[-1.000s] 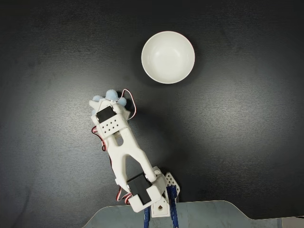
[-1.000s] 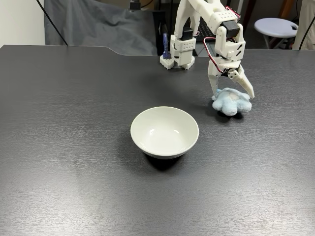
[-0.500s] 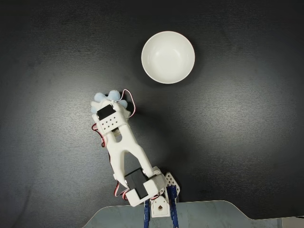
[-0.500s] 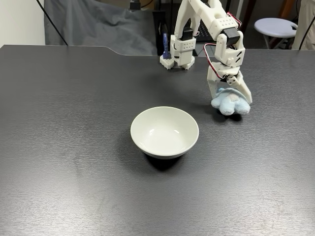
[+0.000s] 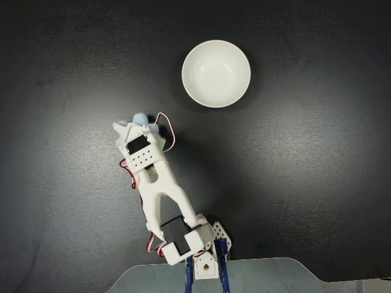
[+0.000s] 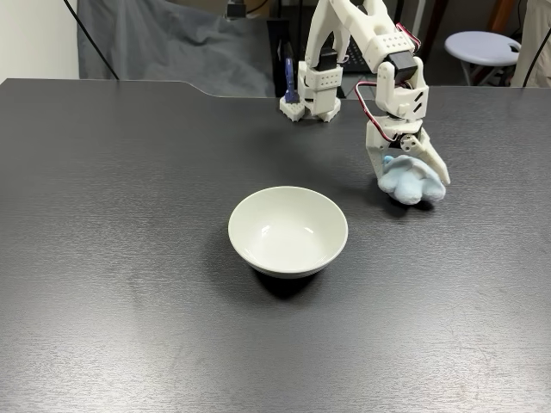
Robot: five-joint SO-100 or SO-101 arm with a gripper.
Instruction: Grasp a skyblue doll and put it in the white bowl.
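A: Where's everything relative to the white bowl?

B: The gripper is well apart, to its right in the angled fixed view, jaws open around the skyblue doll on the table.

A: Advice?

B: Squeeze firmly, then lift straight up before swinging bowlward.

My bench looks like an office or lab corner: a dark table with my arm's base clamped at its far edge, a grey cloth draped behind, a round stool and dark equipment further back.
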